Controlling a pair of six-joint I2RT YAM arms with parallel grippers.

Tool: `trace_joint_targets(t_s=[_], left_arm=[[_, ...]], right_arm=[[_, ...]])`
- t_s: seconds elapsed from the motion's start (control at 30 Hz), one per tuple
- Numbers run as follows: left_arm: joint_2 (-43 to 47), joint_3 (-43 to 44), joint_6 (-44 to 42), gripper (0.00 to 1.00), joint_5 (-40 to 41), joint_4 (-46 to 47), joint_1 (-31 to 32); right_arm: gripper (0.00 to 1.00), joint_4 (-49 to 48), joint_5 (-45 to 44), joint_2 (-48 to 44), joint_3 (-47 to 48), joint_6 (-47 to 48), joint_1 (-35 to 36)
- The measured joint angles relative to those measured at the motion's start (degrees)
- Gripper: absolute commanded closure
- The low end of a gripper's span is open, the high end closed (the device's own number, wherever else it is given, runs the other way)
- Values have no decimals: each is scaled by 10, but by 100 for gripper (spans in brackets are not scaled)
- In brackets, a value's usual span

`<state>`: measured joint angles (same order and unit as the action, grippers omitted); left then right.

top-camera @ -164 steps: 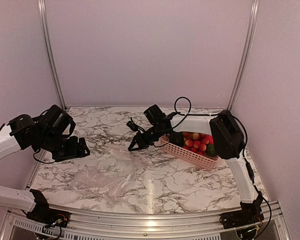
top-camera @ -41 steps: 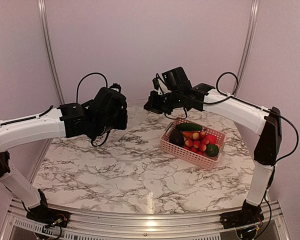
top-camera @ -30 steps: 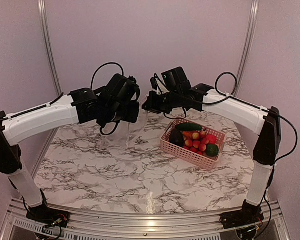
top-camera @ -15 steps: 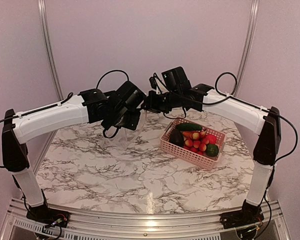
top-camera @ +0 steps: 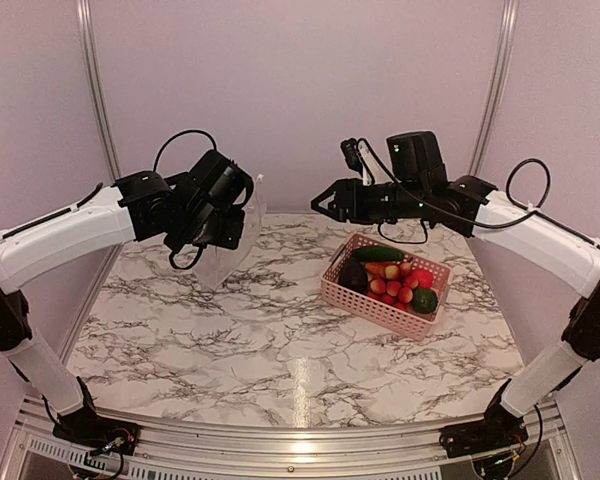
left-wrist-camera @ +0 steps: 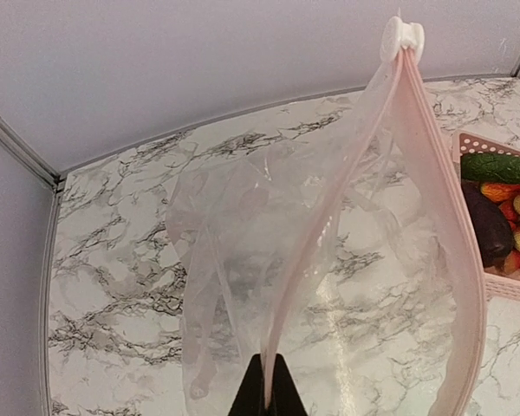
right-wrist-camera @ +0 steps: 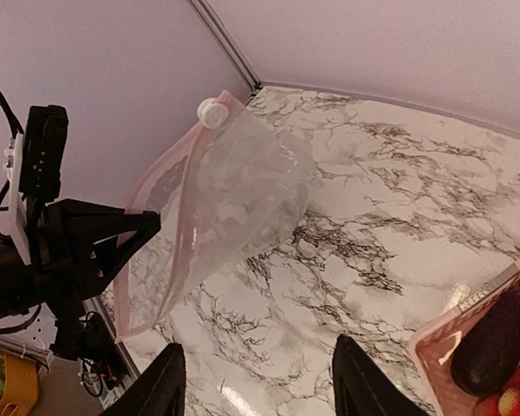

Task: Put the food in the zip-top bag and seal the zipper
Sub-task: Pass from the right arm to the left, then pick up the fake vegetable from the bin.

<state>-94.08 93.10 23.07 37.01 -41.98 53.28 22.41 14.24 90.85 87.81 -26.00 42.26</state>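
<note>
Right now your left gripper (left-wrist-camera: 266, 394) is clamped on the bag (left-wrist-camera: 234, 225) at its mouth edge. It holds the bag up over the back-left of the table (top-camera: 280, 345). Mouth gapes, the pinkish zipper (left-wrist-camera: 334, 217) strips are split, and the white slider (left-wrist-camera: 402, 35) is at the far end. Your right gripper (right-wrist-camera: 258, 390) has its fingers spread, nothing between them, raised and well apart from the bag. Food (top-camera: 395, 282) all sits in the pink basket (top-camera: 375, 308) on the right: cucumber (top-camera: 378, 254), aubergine (top-camera: 353, 275), berries (top-camera: 392, 289).
</note>
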Motion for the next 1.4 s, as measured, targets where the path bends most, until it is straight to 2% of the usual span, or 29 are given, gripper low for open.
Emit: trace_joint_targets(t_s=[0.13, 0.27, 0.37, 0.43, 0.5, 0.6, 1.03, 1.17, 1.27, 1.4], left_arm=[[49, -53, -2, 100, -10, 6, -11], [78, -93, -1, 100, -41, 19, -11], [80, -109, -1, 100, -73, 32, -11], [80, -114, -1, 100, -89, 35, -10], [80, -117, 2, 100, -102, 40, -11], [80, -119, 6, 100, -114, 47, -11], [95, -125, 25, 100, -143, 60, -11], [96, -127, 29, 100, -150, 61, -10], [96, -129, 33, 100, -154, 62, -11], [96, -130, 36, 100, -155, 62, -11]], right_arm=[[62, -5, 0, -59, -70, 7, -71], [65, 22, -24, -32, -94, 11, -160], [65, 43, -33, 2, -94, 14, -209], [56, 56, -36, 19, -92, 17, -230], [46, 66, -37, 34, -87, 21, -246], [43, 85, -37, 63, -68, 28, -260], [45, 96, -35, 136, -59, 40, -280], [49, 90, -20, 160, -57, 48, -284], [65, 83, -2, 176, -58, 50, -285], [81, 65, 17, 178, -63, 50, -285]])
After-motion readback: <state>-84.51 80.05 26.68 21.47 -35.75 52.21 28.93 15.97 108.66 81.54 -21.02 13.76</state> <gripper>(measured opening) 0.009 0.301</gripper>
